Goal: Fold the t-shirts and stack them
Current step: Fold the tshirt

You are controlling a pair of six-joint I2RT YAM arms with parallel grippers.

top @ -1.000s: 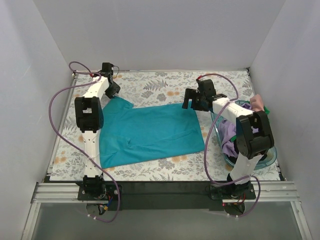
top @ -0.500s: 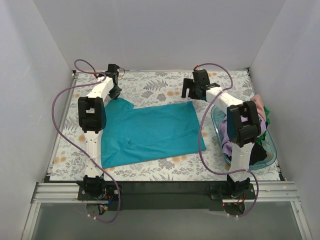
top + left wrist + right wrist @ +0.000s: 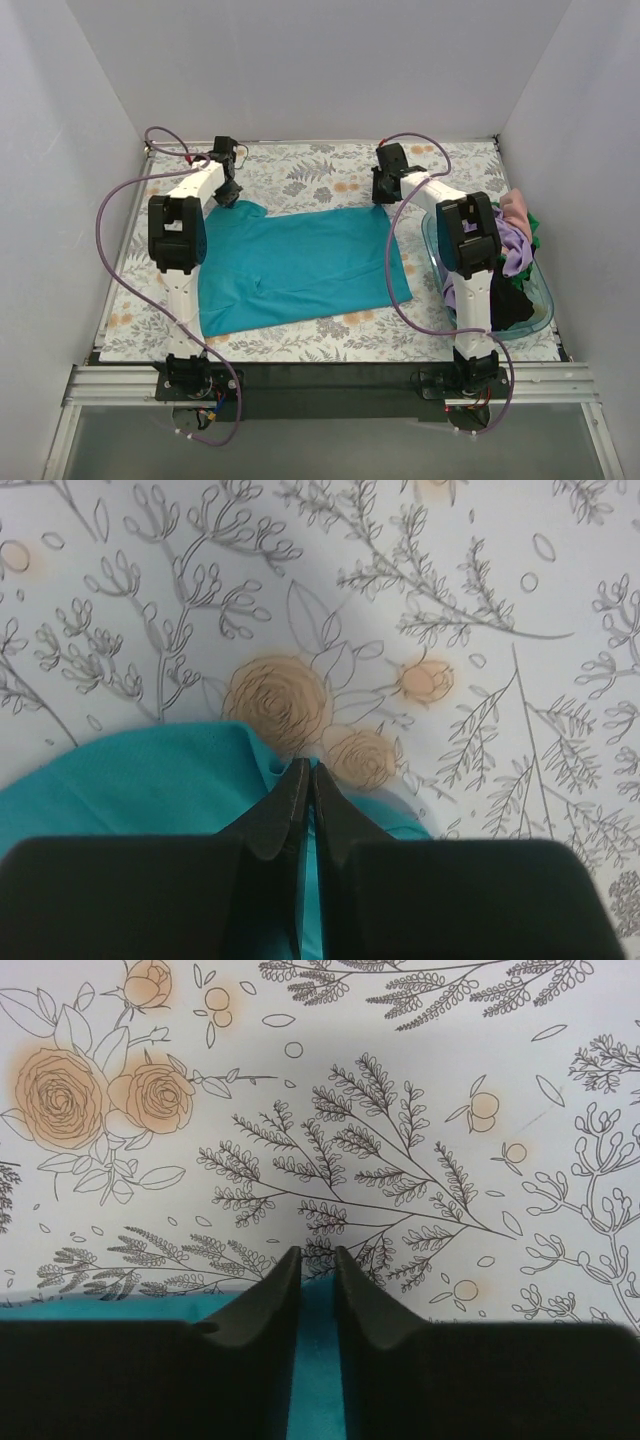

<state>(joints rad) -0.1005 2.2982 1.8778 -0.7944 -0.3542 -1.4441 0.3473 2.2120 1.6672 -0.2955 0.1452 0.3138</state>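
White left arm [image 3: 180, 290], white right arm [image 3: 472, 305], black joint housings [image 3: 176, 232], looping purple cables [image 3: 101, 215], tapered black claw fingers [image 3: 280, 815]

You have bare desk [image 3: 330, 160] to pass along the far edge and the near strip before the shirt [image 3: 300, 265]; on your right the basket [image 3: 537, 312] of clothes [image 3: 515, 235] bars the way; walls [image 3: 300, 70] close three sides.

Three views: one high and wide, two low and close
Your top camera looks down from above and behind the arm bases over the whole white floral-print table cover [image 3: 330, 165]; your wrist cameras look closely past the left gripper [image 3: 306, 775] and right gripper [image 3: 317, 1260] at the far edge of the flat teal t-shirt [image 3: 300, 260], seen in all three
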